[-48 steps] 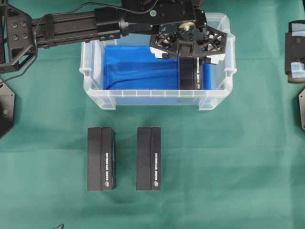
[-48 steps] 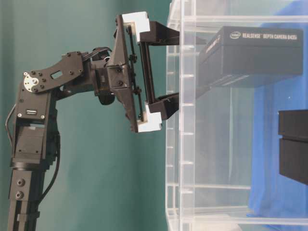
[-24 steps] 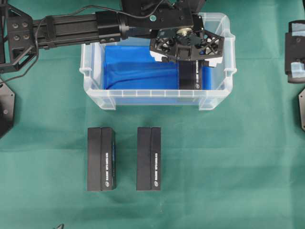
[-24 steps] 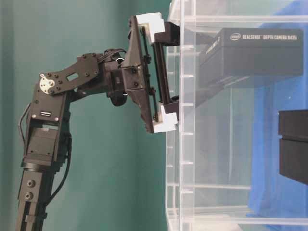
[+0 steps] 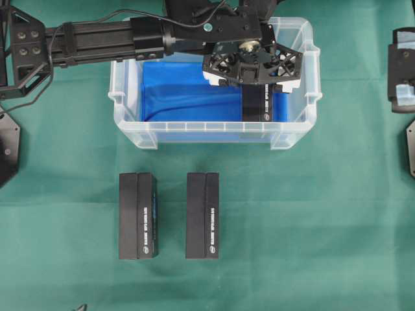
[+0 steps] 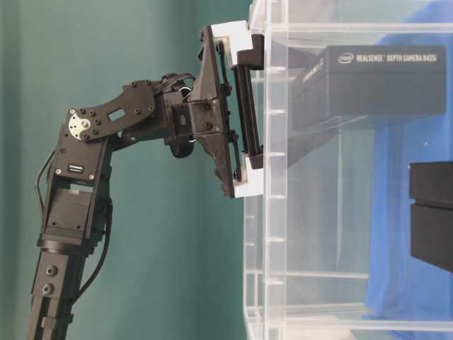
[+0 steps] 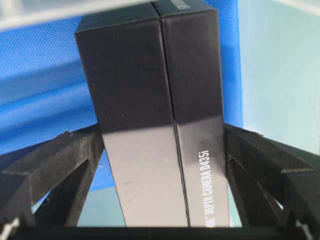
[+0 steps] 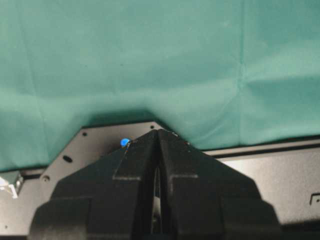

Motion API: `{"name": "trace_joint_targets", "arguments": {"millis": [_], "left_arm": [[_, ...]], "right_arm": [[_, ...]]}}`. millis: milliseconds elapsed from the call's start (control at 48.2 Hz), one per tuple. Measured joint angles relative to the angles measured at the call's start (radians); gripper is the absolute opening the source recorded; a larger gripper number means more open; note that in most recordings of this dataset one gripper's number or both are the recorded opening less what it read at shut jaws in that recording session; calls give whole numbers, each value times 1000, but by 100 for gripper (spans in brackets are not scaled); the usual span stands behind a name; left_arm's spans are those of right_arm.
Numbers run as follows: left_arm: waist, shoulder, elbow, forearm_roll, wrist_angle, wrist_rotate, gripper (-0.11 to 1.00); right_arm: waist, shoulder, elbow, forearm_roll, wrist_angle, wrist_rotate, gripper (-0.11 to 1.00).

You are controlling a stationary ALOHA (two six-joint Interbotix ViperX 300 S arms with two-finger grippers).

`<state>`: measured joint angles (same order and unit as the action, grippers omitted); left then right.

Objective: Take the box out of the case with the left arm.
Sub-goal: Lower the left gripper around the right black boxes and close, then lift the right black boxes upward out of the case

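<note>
The clear case (image 5: 214,133) with its blue floor lining stands at the back of the green cloth. One black box (image 5: 259,103) stands in its right part, printed "DEPTH CAMERA D435i" (image 7: 155,100). My left gripper (image 5: 254,72) hangs over that box's far end, open wide, with a finger on each side of it. In the left wrist view the fingertips (image 7: 235,145) sit close against the box's two long sides. From table level the gripper (image 6: 258,106) is at the case's rim, its fingers reaching inside toward the box (image 6: 382,78). My right gripper (image 8: 157,132) is shut and empty, parked off at the right.
Two more black boxes (image 5: 137,215) (image 5: 202,215) lie side by side on the cloth in front of the case. The left arm's long link (image 5: 97,39) stretches across the back left. The right arm's parts (image 5: 402,65) sit at the right edge.
The left gripper has come down toward the case, and its open fingers now reach further around the box. The box has shifted slightly to the left, and the right arm has not moved.
</note>
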<state>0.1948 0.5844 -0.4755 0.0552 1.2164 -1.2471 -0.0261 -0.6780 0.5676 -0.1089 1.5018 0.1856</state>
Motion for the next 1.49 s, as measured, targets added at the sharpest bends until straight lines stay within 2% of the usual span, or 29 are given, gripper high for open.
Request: {"name": "trace_joint_targets", "arguments": {"millis": [373, 436, 539, 1203, 1493], "left_arm": [[-3, 0, 0, -3, 0, -20, 88], [-3, 0, 0, -12, 0, -34, 83], [-3, 0, 2, -17, 0, -58, 63], [-15, 0, -8, -29, 6, -66, 63], [-26, -6, -104, -28, 107, -69, 63]], "right_arm": [[0, -2, 0, 0, 2, 0, 2], [0, -2, 0, 0, 2, 0, 2], [0, 0, 0, 0, 2, 0, 2], [0, -15, 0, 0, 2, 0, 2], [0, -17, 0, 0, 2, 0, 2]]}}
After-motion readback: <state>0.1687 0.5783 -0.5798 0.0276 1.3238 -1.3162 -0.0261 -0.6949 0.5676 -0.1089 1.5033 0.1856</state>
